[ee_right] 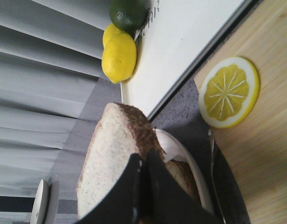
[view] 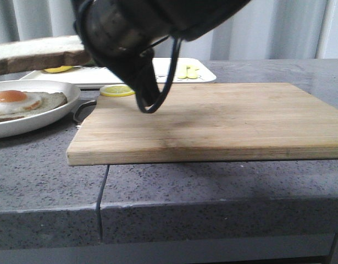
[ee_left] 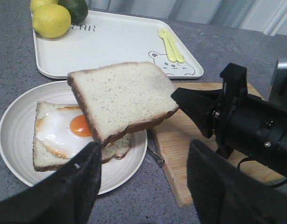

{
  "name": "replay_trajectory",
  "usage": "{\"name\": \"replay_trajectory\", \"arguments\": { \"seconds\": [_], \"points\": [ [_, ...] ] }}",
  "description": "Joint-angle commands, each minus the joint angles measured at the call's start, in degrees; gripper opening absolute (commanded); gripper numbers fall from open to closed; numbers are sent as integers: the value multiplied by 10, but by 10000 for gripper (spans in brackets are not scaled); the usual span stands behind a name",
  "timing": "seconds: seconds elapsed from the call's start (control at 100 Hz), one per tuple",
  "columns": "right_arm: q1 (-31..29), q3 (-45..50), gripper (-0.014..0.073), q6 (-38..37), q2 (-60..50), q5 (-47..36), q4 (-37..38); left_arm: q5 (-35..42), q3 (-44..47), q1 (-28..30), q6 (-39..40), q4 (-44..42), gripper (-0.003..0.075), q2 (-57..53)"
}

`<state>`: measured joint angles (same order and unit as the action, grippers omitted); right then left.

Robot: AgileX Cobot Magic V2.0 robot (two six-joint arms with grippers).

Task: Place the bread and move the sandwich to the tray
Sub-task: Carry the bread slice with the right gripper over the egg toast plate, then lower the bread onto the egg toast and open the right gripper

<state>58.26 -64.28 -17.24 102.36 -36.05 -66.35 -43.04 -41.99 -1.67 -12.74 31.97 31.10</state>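
I have the bread (ee_left: 122, 98) pinched by its right edge in the right gripper (ee_right: 143, 186), jaws closed down thin on the crust, and the slice hangs level in the air over the plate (ee_left: 15, 140) at the left of the table. Directly beneath it lies the egg slice (ee_left: 64, 135), though the bread sits a little to the right of it, so the yolk shows past the bread's left edge; I judge a short shift left and then a straight descent would seat it. The slice's long axis runs roughly left to right, out from the jaws. The left gripper (ee_left: 143, 186) hangs near the plate's near side, jaws wide apart and holding nothing; it is the arm closer to the plate for the carry afterwards. The tray (ee_left: 115, 42) lies beyond the plate, on the far side, with lemons (ee_left: 52, 18) and a lime (ee_left: 74, 7) in its far left corner and a small fork set (ee_left: 170, 44) towards its right.
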Motion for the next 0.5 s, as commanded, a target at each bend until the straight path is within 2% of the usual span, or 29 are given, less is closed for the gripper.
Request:
{"name": "replay_trajectory", "arguments": {
  "seconds": [0.0, 0.49],
  "points": [
    [4, -30, -60, 6, -18, -41, 16, 35, -19, 2, -2, 15, 387, 7],
    [13, -65, -60, 33, 23, -21, 6, 35, -19, 2, -2, 15, 387, 7]
  ]
}}
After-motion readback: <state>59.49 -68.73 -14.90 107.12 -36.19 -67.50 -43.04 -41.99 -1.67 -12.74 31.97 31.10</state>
